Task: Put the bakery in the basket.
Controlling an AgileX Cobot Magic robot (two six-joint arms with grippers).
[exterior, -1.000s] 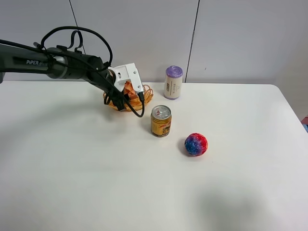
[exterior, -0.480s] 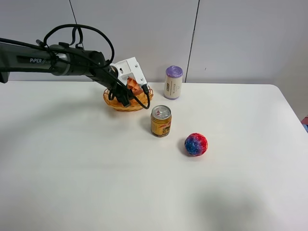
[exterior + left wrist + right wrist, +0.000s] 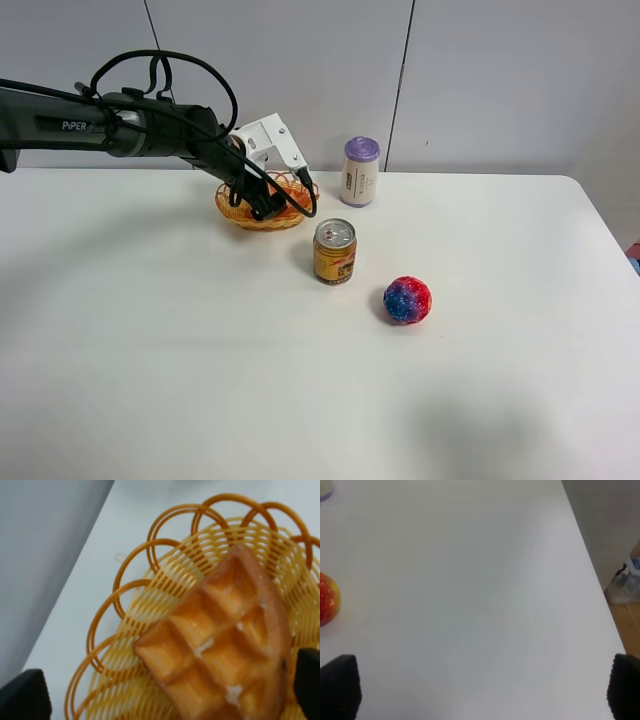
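Now bakery (image 3: 220,645) lies in basket (image 3: 170,592) on white table (image 3: 200,380); left gripper (image 3: 166,690) apparently released.

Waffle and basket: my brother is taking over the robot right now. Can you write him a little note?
The left gripper is open above the basket, gripping nothing.
The right gripper is open and empty over the table.
The waffle lies inside the basket, between the left fingers.
Done: the waffle is in.
Left: probably only lifting the left arm clear.
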